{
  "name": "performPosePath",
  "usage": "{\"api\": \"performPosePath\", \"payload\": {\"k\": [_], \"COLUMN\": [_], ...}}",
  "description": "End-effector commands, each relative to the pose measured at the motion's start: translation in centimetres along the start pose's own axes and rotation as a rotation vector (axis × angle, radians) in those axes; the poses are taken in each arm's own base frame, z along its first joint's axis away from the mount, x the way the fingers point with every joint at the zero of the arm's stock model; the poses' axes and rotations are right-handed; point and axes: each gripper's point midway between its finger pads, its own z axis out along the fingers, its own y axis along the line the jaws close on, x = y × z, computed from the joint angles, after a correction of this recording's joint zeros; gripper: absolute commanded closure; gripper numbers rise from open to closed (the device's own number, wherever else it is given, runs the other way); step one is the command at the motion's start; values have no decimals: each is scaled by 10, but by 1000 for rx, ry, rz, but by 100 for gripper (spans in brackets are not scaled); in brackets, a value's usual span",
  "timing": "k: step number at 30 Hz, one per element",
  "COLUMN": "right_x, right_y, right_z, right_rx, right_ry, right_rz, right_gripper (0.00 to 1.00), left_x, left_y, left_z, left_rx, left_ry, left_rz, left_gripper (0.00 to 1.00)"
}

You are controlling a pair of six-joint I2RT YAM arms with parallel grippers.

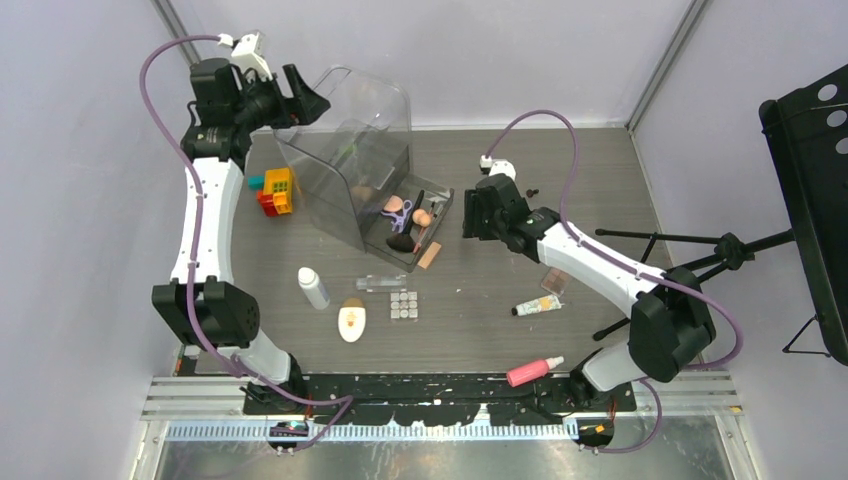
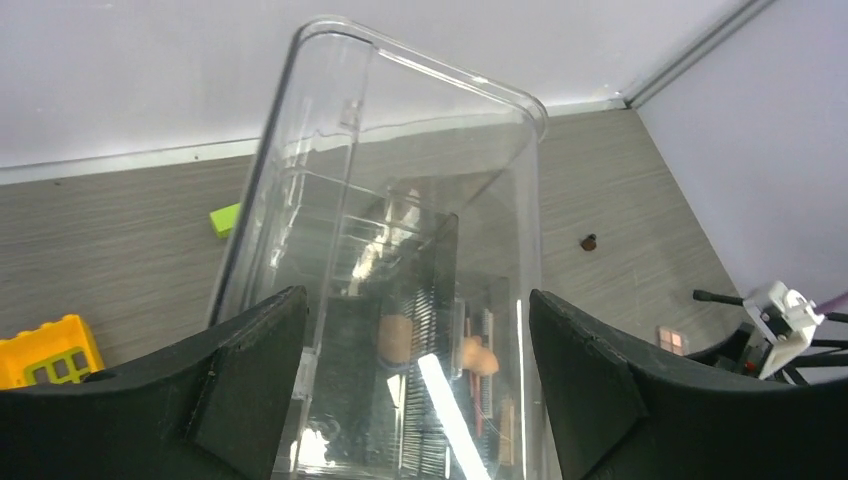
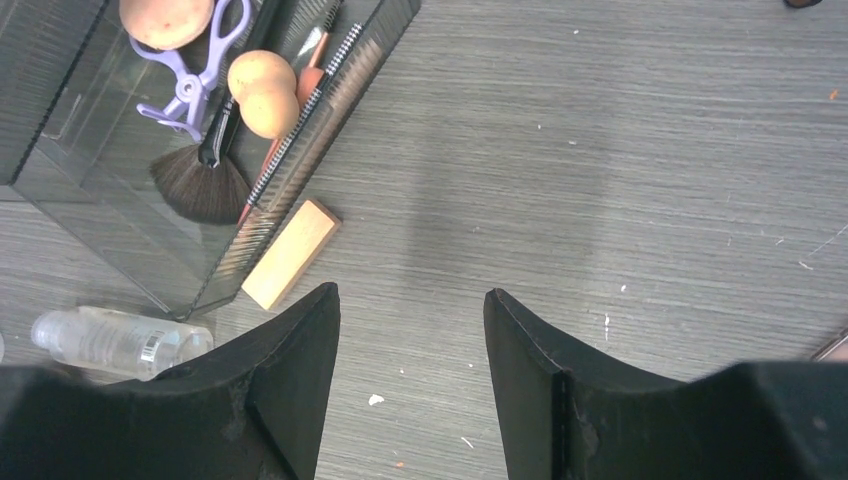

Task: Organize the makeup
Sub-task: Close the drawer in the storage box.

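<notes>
- The right gripper [image 3: 410, 295] hangs slack and empty over the table [image 3: 620, 180]. A tan stick [image 3: 290, 250] lies just off the finger nearer the drawer [image 3: 100, 215].
- The brush [image 3: 200, 185] and sponges [image 3: 262, 90] sit in that drawer, beyond the same finger.
- The left gripper [image 2: 415, 300] is wide open beside the case [image 2: 400, 130]; it isn't clamping.
- Best centre on the stick, cross its narrow width, and avoid the drawer wall.
</notes>
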Motion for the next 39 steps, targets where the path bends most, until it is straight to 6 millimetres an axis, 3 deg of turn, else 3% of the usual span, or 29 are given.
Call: {"api": "performPosePath", "payload": {"k": [1,7,20,27,39], "right_x": [-10,0,15,15,19], "right_y": [1,-4,-8,-6,6], "right_z": [-3,-4,0,-1,4], "right_rx": [-10,2,8,-6,-60], "right_ry": [-62,-47,-14,-19,-9], "right_rz": [54,61,61,78,128], "right_gripper": [40,40,40,40,41], "left_x": [-18,-27,-3,11,35], "left_y": [6,26,69,71,65], "left_z": [-3,-1,6,12,-14], "left_rx": [-39,-131,-244,-234,-274], "left_ry": [-13,-22,16,37,-1], "left_rz": [54,124,127,65,-15], "left_gripper": [17,15,14,14,23]}}
